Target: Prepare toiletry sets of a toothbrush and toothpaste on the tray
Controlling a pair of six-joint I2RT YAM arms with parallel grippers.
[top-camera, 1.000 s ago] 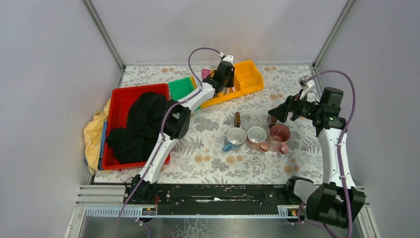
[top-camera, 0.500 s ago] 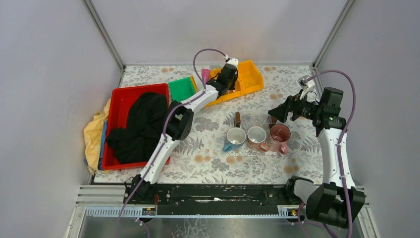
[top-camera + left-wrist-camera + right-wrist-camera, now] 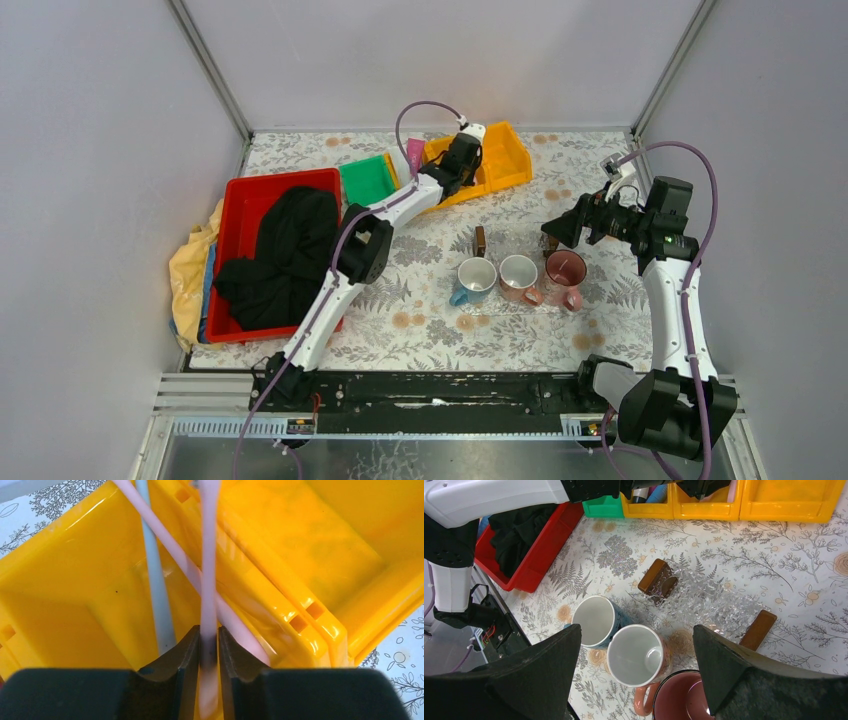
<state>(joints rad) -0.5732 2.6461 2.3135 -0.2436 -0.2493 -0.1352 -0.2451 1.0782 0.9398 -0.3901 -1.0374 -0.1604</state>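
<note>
**Whitish-pink toothbrush pinched over the yellow bin**

The whitish-pink toothbrush (image 3: 208,570) sits between my left fingers (image 3: 208,642), which are clamped narrow on its handle, over the yellow bin (image 3: 310,555) at the far side of the bench (image 3: 420,320). A pink toothbrush (image 3: 172,552) crosses behind it, and a light blue toothbrush (image 3: 156,595) leans just beside. Since half a second ago my left arm has reached slightly farther over the bin. My right fingers (image 3: 636,630) are spread wide above the mugs (image 3: 634,655), unmoved.

Whitish-pink toothbrush (image 3: 209,555), clamped in left gripper (image 3: 209,630), crosses pink toothbrush (image 3: 180,560) beside blue toothbrush (image 3: 160,605).
</note>
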